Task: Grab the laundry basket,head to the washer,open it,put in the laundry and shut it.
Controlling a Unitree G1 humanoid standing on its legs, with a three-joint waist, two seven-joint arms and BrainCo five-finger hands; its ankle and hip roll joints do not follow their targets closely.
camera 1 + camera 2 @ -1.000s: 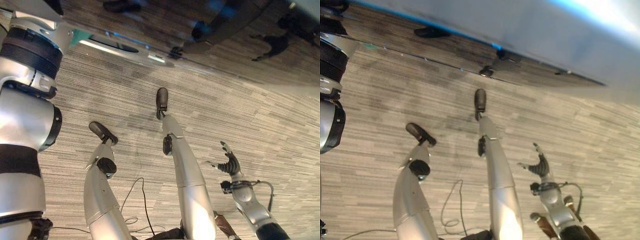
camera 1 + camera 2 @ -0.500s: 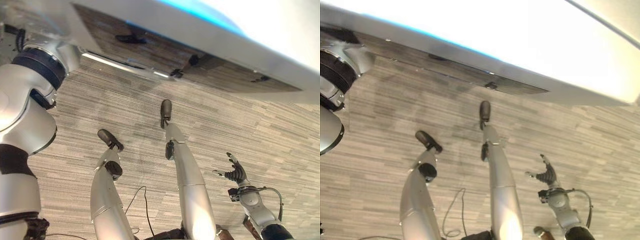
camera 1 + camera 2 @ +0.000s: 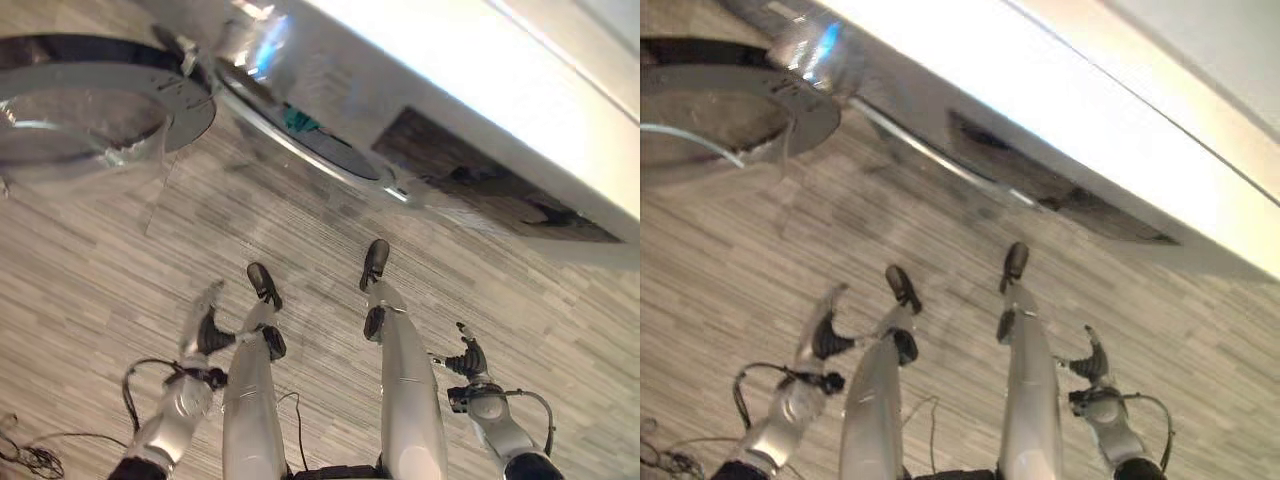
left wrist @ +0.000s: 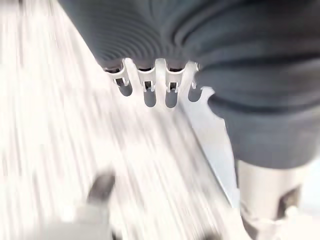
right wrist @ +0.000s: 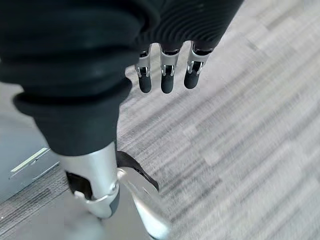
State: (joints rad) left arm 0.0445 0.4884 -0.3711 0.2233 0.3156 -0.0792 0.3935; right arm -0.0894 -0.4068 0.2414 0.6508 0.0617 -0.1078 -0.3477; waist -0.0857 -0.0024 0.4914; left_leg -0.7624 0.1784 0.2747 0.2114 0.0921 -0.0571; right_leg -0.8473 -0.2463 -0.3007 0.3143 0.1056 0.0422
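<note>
Judging by the teal laundry (image 3: 297,122) peeking from the washer's (image 3: 450,90) round opening, looks loaded already, so shutting is probably the step left. Door (image 3: 95,105) swung wide out to the left, hinged on the side next to the opening. Sits up ahead of the left hand (image 3: 205,328), well apart from it. Right hand (image 3: 467,356) further off, over on the other side. Both dangling low, fingers loose and mostly straight, nothing held in either. Would bet on the left for the push: get behind the door's far rim and sweep it rightward onto the opening. Plenty of bare floor (image 3: 560,330) around, nothing in the swing path. Only worry: cloth near the rim catching in the seal.
</note>
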